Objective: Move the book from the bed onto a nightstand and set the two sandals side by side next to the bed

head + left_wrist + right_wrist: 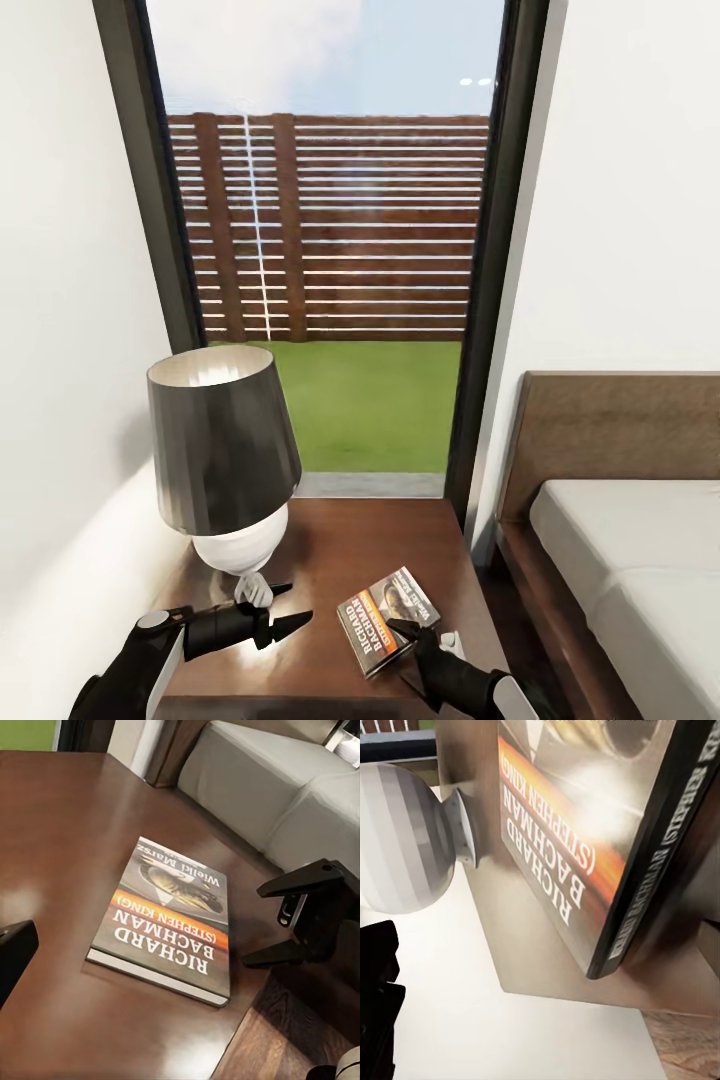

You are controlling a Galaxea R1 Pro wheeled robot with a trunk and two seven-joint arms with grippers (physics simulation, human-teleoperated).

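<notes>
The book (388, 620) lies flat on the nightstand (400, 540), cover up, toward the stand's 5 o'clock corner. The right gripper (405, 637) sits at the book's 4 o'clock edge; seen from the left wrist its jaws stand wide, apart from the book, just off the stand's edge. The left gripper (285, 610) hangs over the top at 9 o'clock of the book, well apart from it, its fingers (290, 627) spread a little, holding nothing. A lamp (225, 455) with a dark shade stands at the stand's 10 o'clock. The bed (640, 560) lies at 3 o'clock, beside the stand. A window (330, 250) rises at 12 o'clock
</notes>
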